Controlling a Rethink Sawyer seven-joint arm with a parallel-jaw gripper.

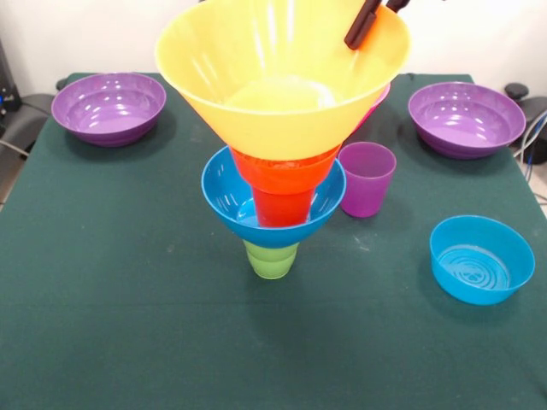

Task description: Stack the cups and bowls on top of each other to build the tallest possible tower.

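Left of the tower, well apart and toward the table's far edge, a purple bowl sits upright and unused. At mid-table the tower rises with its long axis vertical, every mouth facing up: a green cup on the green cloth, a blue bowl on it, an orange cup inside that, what looks like a small orange bowl above, and the big yellow bowl crowning it, tipped slightly rather than level. A pink sliver shows behind the yellow rim; I cannot tell how it sits. The gripper reaches down over the yellow bowl's right rim, and whether its fingers are parted or closed on that rim I cannot tell. Just right of the tower stands the purple cup, apart from it. Farther right lie a second purple bowl and, nearer, a shallow blue bowl. By my reckoning the build is about halfway, with five pieces left loose.
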